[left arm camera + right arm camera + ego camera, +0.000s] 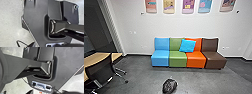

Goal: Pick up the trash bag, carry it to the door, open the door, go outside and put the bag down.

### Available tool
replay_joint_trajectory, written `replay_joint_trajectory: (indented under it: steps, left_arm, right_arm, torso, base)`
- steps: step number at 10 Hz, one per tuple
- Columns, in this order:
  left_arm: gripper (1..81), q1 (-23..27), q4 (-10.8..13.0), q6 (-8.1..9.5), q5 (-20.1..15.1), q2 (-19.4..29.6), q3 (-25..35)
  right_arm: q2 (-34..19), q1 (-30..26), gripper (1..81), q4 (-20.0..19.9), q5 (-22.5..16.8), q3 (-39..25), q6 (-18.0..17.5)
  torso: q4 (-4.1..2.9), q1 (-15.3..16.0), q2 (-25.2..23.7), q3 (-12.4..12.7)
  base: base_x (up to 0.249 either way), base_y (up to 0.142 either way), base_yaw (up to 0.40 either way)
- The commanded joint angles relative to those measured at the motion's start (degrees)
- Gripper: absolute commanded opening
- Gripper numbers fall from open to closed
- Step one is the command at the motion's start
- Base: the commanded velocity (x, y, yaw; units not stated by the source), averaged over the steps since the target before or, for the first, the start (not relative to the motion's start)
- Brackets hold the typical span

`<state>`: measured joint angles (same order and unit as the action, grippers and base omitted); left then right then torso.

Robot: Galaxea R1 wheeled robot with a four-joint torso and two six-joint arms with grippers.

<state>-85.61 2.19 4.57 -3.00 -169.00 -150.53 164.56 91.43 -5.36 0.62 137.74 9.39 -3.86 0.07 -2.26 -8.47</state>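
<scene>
Okay, trash bag (169, 86) is on the grey floor (141, 75), in front of the sofa (177, 59), roughly facing its green section and well apart from it. Bag is black, shiny, rounded, bunched up. Left tool: cannot tell if released, clenched or grasping. Right tool: same, cannot tell.

Sofa is four armless sections side by side: blue, green, orange, dark brown, backs to the white wall (136, 25). Bright blue throw pillow (187, 45) sits on it, tilted, leaning across the green and orange backrests, mostly over the orange one.

Past the sofa's blue end, nearer the robot: light wood desk (97, 60) with a black-backed office chair (100, 70) at it, shiny metal legs on the floor. Farther out beyond that same end, behind the desk, dark panel (99, 25) with a pale ribbed upright edge (111, 27) next to the wall; glass or opening, cannot tell. Above the sofa, five colourful wall panels (188, 6) hang in a row, prints too blurry to read. Dark baseboard (141, 54) runs along the wall bottom on both sides of the sofa. Small pale wall fittings (132, 32) beyond the blue end, type unclear.
</scene>
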Motion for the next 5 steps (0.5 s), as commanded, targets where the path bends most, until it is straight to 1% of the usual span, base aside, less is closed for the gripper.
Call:
replay_joint_trajectory:
  steps: [1,5]
  left_arm:
    - [81.1,1.89,-0.09,-0.09,-3.68,0.32,0.23]
    - [81.1,1.89,-0.08,-0.09,-3.68,0.32,0.23]
  right_arm:
    - [-0.26,-1.29,81.1,-0.08,-3.7,-0.55,0.37]
    - [-0.26,-1.46,81.1,-0.17,-3.7,-0.55,0.37]
  torso:
    - [0.0,0.0,0.0,0.0]
    - [0.0,0.0,0.0,0.0]
  base:
    - [0.166,0.0,0.0]
    - [0.164,0.0,0.0]
